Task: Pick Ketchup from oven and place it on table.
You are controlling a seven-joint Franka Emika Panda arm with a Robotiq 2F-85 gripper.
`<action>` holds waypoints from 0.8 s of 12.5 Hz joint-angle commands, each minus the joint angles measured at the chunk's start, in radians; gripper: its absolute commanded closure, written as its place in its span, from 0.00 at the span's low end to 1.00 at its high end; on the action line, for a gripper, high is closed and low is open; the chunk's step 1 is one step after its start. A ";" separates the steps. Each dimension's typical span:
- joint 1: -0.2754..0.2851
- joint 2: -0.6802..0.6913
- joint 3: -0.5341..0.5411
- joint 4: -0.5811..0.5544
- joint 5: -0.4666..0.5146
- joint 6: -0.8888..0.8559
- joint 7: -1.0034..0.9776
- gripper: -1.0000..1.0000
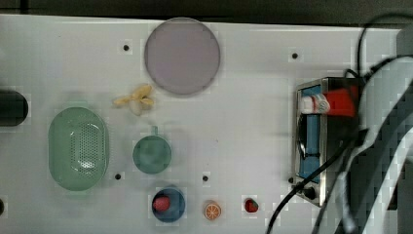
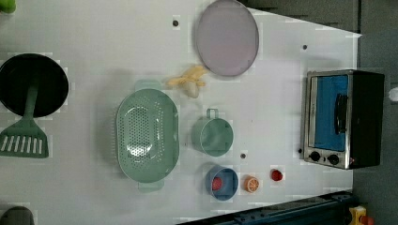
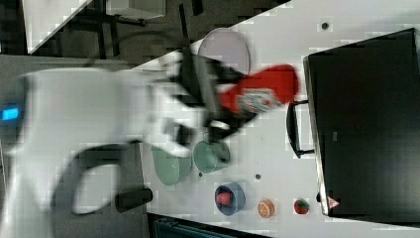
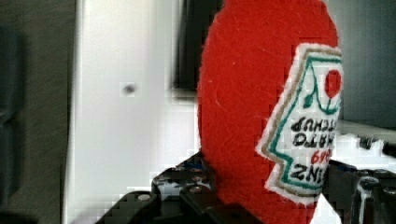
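The Ketchup [image 3: 262, 91], a red bottle with a white-and-red label, hangs in the air with my gripper [image 3: 215, 106] shut on it. In the right view it is tilted above the table [image 3: 277, 148], just to the right view's left of the oven [image 3: 366, 124]. Seen from the top, the Ketchup [image 1: 336, 102] lies across the oven's [image 1: 311, 141] blue front, white cap toward the top view's left. In the wrist view the Ketchup's [image 4: 252, 107] red body and label are close up. The oven [image 2: 342, 117] in the left view has its door shut.
On the table [image 1: 243, 97] are a lilac plate [image 1: 181, 55], a banana peel [image 1: 135, 100], a green colander [image 1: 78, 148], a green cup [image 1: 152, 154], a blue bowl [image 1: 168, 204] with a red fruit, an orange slice [image 1: 212, 210] and a strawberry [image 1: 251, 205]. A black pan [image 2: 32, 84] and green spatula [image 2: 26, 136] sit at the left view's left.
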 commanded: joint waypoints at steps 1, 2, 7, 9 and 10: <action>0.122 -0.050 0.120 0.046 -0.003 -0.065 0.024 0.37; 0.140 -0.054 0.151 0.046 -0.003 -0.095 0.024 0.37; 0.215 -0.055 0.263 -0.056 -0.078 -0.131 0.024 0.37; 0.236 -0.054 0.286 -0.161 -0.136 -0.080 0.026 0.37; 0.240 -0.054 0.290 -0.220 -0.145 -0.040 0.026 0.37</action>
